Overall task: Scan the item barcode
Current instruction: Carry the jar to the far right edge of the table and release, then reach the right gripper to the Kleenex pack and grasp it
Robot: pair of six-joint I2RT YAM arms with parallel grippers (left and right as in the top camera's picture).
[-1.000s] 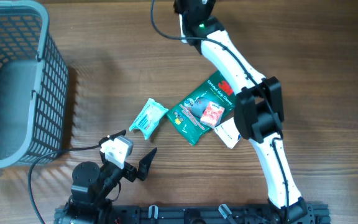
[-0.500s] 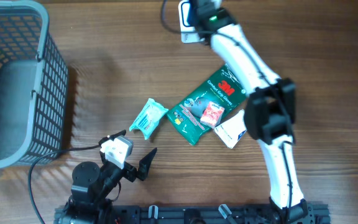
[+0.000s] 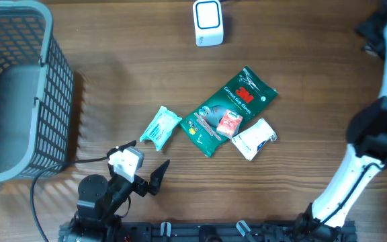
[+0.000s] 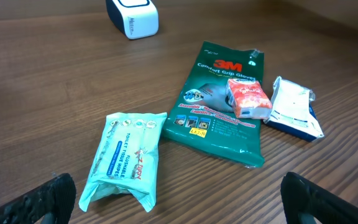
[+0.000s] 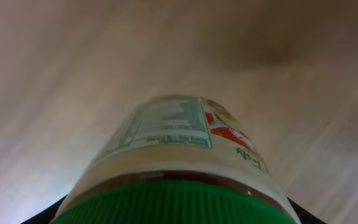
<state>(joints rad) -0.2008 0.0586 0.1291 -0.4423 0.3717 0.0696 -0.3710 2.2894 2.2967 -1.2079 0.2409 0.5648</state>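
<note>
Over the table [image 3: 113, 81], our right arm [image 3: 375, 134] stands at the far right, its fingers [image 5: 45, 216] gripping a green-capped jar [image 5: 166, 143], well apart from the scanner [image 3: 208, 22]. Left fingers [image 4: 39, 202] gape empty. We judge the jar mid-carry; next, set it down at the far right and release it.
</note>
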